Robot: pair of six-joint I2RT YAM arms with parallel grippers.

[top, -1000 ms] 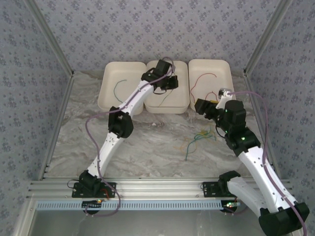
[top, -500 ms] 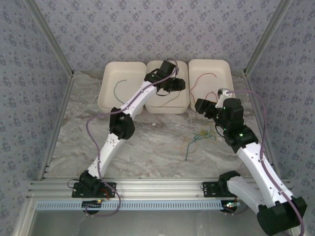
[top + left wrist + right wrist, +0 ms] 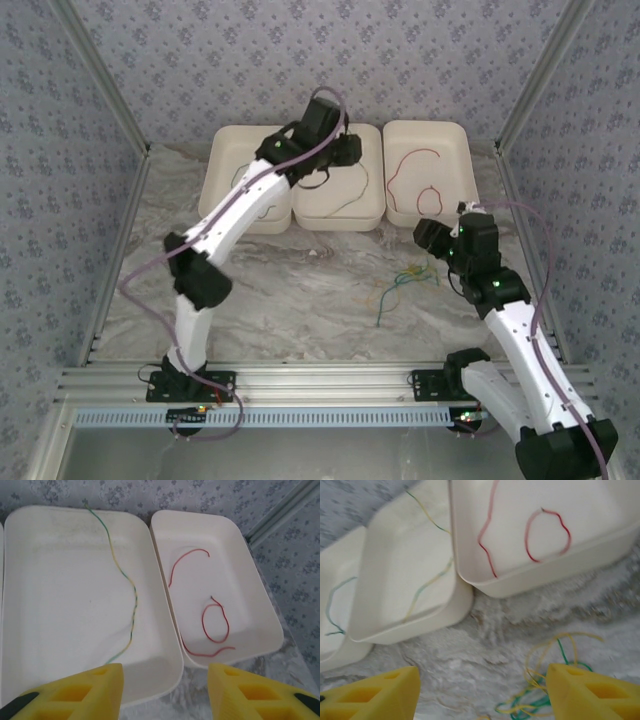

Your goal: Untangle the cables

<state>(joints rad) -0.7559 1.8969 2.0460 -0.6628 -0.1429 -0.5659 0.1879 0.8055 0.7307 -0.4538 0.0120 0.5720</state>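
— What's in the trays?

— Three white ones sit side by side at the far end of the marble table [image 3: 300, 295]. The left tray [image 3: 222, 165] holds a single green cable [image 3: 330, 605], bent in a loose curve. The left arm crosses over that tray in the top view, so part of it is hidden.

— And the middle one?

— The middle tray [image 3: 60, 590] has one green-and-yellow cable [image 3: 134, 592] running lengthwise, from its far rim down towards the near corner.

— The red?

— The red cable [image 3: 203, 621] is in the right tray [image 3: 245, 575]. There is an arc at the far end, a closed loop nearer us and a tail along the near wall. I can't tell whether that is one strand or two.

— So is everything sorted?

— No. A tangle of cables [image 3: 405, 278], green and yellow strands crossed over each other, lies on the bare marble in front of the right tray, outside all three.

— Are the hands holding anything?

— Neither is. The left gripper [image 3: 165, 675] hangs above the middle tray, its yellow fingers [image 3: 107, 680] spread wide with nothing between them. The right gripper [image 3: 482, 680] hovers over the marble just beside the tangle, also spread and empty.
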